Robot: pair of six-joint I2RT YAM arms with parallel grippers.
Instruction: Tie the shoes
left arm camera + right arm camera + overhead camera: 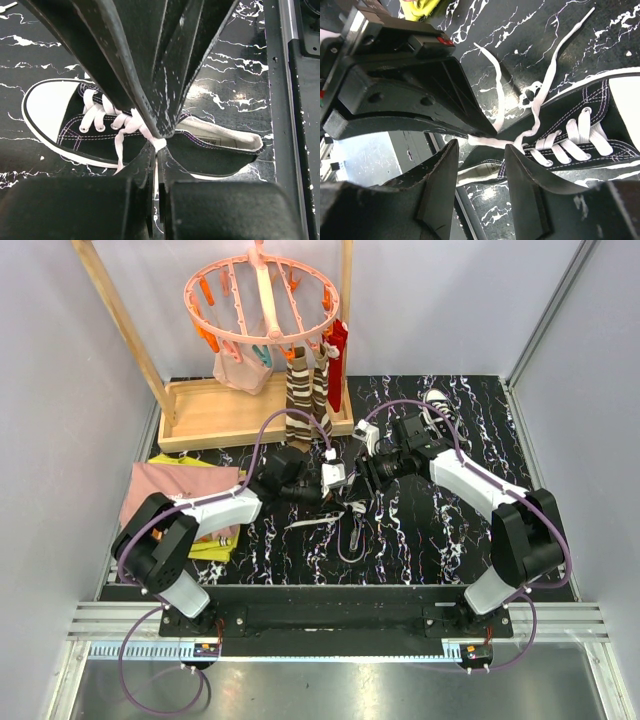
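Pale walls close in one black, white-veined table point(480, 530). At its back stands one wooden rack point(215, 415) carrying one pink peg hanger point(262, 302) and brown striped socks point(300, 405). Two cloths, pink point(185, 488) and yellow point(178, 459), lie at the left. Two arms meet mid-table.

There are two shoes. The far shoe point(437, 398) at the back right shows only from above, while the near shoe point(90, 130) sits under the grippers and is clear only in the wrist views. The left gripper point(156, 150) is pressed together on a white lace point(160, 144) above that shoe. The right gripper point(481, 147) stands spread — a fingertip on either side of the same lace.
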